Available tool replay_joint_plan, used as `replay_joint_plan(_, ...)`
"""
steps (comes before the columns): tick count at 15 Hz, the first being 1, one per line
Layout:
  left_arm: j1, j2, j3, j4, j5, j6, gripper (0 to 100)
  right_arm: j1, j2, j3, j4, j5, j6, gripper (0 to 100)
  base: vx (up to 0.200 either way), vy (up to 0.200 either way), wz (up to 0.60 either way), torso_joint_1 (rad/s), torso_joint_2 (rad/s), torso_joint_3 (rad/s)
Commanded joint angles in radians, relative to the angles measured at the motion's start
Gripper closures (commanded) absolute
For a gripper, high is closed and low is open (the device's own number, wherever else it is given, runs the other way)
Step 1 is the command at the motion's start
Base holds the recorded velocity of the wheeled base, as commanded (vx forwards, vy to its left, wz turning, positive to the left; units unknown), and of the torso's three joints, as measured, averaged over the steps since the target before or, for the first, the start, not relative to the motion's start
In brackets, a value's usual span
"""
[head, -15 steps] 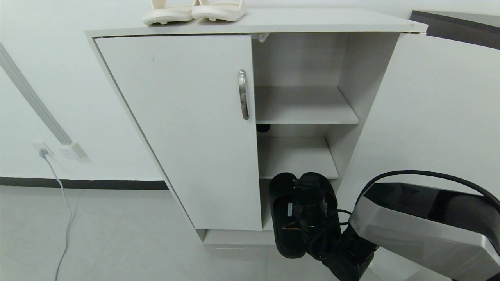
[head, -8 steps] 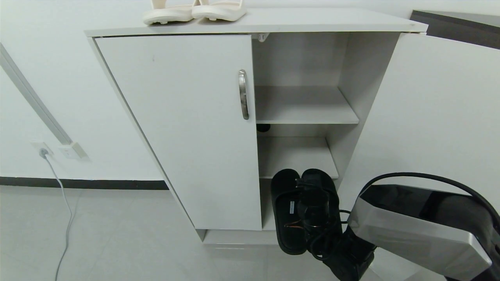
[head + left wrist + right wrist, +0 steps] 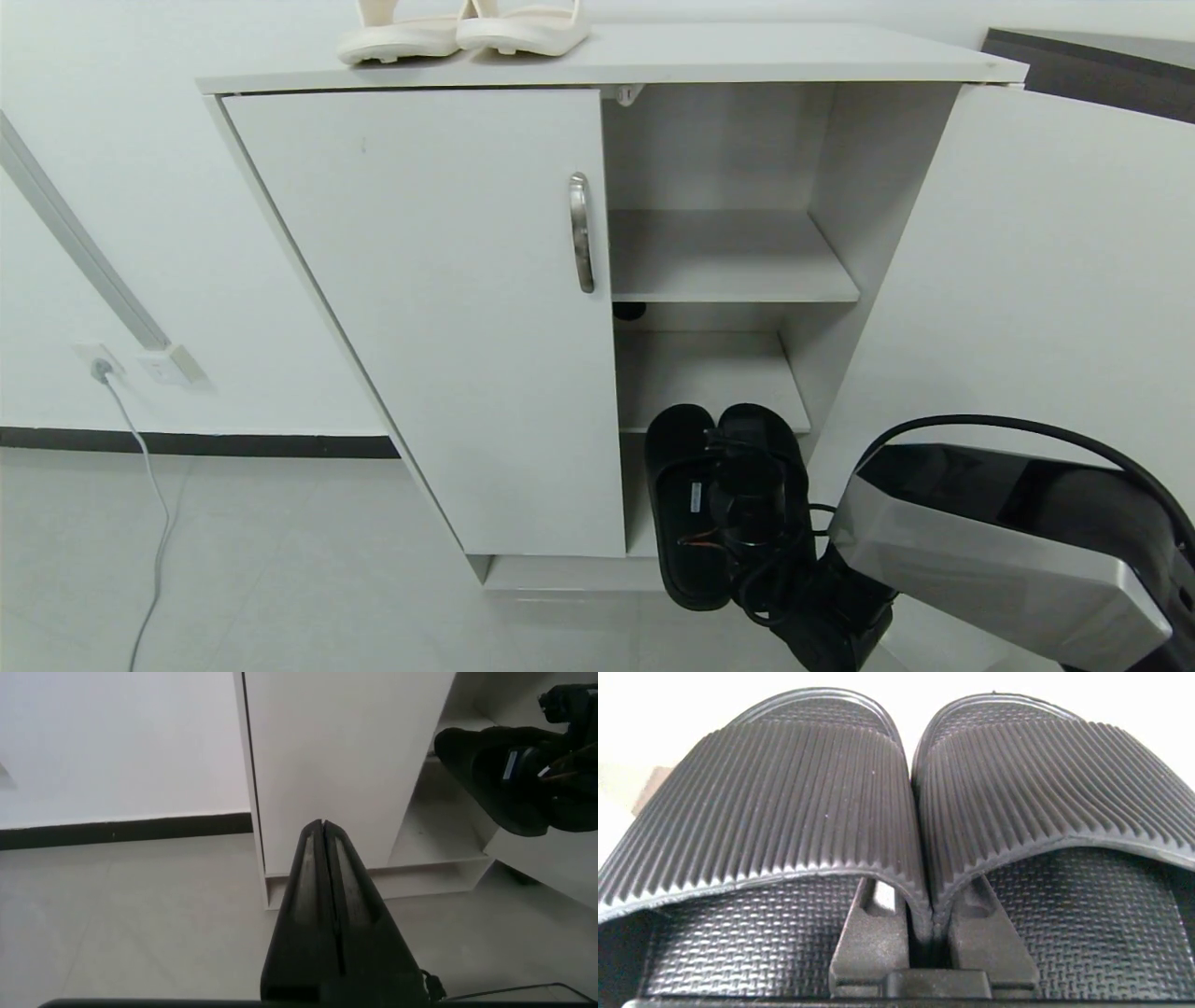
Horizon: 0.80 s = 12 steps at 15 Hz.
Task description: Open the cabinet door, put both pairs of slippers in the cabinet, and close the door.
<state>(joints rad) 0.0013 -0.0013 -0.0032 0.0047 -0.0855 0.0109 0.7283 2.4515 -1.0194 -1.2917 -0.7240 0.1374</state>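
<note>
Slippers [image 3: 813, 793] (black pair) | clamped in right gripper [image 3: 926, 938] | before cabinet [image 3: 728, 266] opening

A plain white wall [image 3: 140, 187] runs behind the white cabinet [image 3: 747, 58]. At the cabinet's nine o'clock, a grey trunking strip [image 3: 79, 245] slants down the wall to a white box [image 3: 173, 364]. A socket [image 3: 98, 360] sits just beside the box, at its nine o'clock. A grey cable [image 3: 168, 525] drops from the socket toward six o'clock onto the pale grey tiled floor [image 3: 280, 588]. A black skirting band [image 3: 187, 441] lines the wall's foot. A dark panel [image 3: 1092, 70] sits at the cabinet's two o'clock. The light is soft and even.
</note>
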Motion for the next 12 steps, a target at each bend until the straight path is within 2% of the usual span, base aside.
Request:
replay_joint_plan(1,0.000,0.001,0.000,0.000,0.000,0.000,100,0.000,-0.002,-0.001,0.000,0.000,0.001,100,0.200,0.000,0.00,0.002,0.00,0.007)
replay_joint_plan(4,0.000,0.001,0.000,0.000,0.000,0.000,100,0.000,0.000,-0.002,0.000,0.000,0.001,100,0.200,0.000,0.00,0.007,0.00,0.001)
replay_joint_plan(9,0.000,0.001,0.000,0.000,0.000,0.000,100,-0.029,0.029,-0.070,0.008,0.028,0.001,100,0.000,0.000,0.00,0.000,0.00,0.000)
replay_joint_plan(12,0.000,0.001,0.000,0.000,0.000,-0.002,100,-0.056,0.055,-0.142,0.061,0.029,-0.002,100,0.000,0.000,0.00,0.000,0.00,0.000)
